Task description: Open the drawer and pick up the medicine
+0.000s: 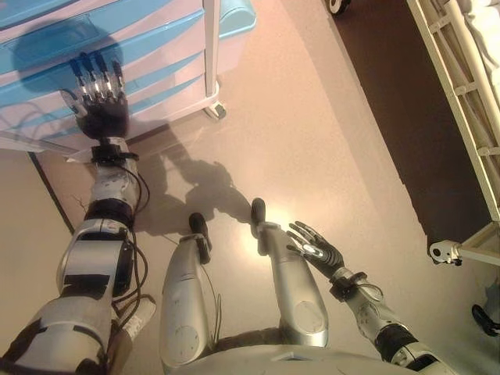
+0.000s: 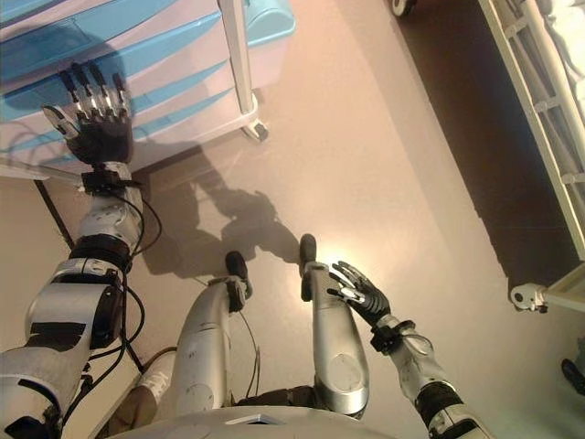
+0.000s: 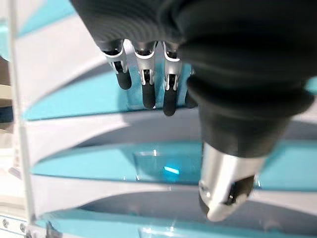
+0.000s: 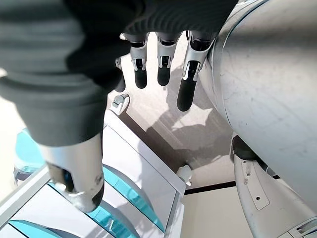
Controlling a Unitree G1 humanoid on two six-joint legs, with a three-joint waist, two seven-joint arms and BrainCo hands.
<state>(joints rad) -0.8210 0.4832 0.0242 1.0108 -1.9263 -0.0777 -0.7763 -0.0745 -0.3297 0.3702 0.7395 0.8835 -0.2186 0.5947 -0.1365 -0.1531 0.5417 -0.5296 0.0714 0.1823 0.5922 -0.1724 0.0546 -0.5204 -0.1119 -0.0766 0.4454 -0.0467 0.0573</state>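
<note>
A white drawer cabinet (image 1: 180, 55) with several translucent blue drawer fronts (image 1: 148, 39) stands at the upper left; all drawers look closed. My left hand (image 1: 98, 90) is raised in front of the drawer fronts with fingers straight and open, holding nothing. In the left wrist view its fingertips (image 3: 148, 94) hover close to a blue drawer front (image 3: 99, 104). My right hand (image 1: 314, 247) hangs low at the right, fingers relaxed and open, empty. No medicine shows in any view.
The cabinet stands on a castor (image 1: 215, 111) at its front corner. A white bed frame (image 1: 461, 94) runs along the right side with a castor (image 1: 445, 251). A dark floor strip (image 1: 375, 86) lies beside the bed.
</note>
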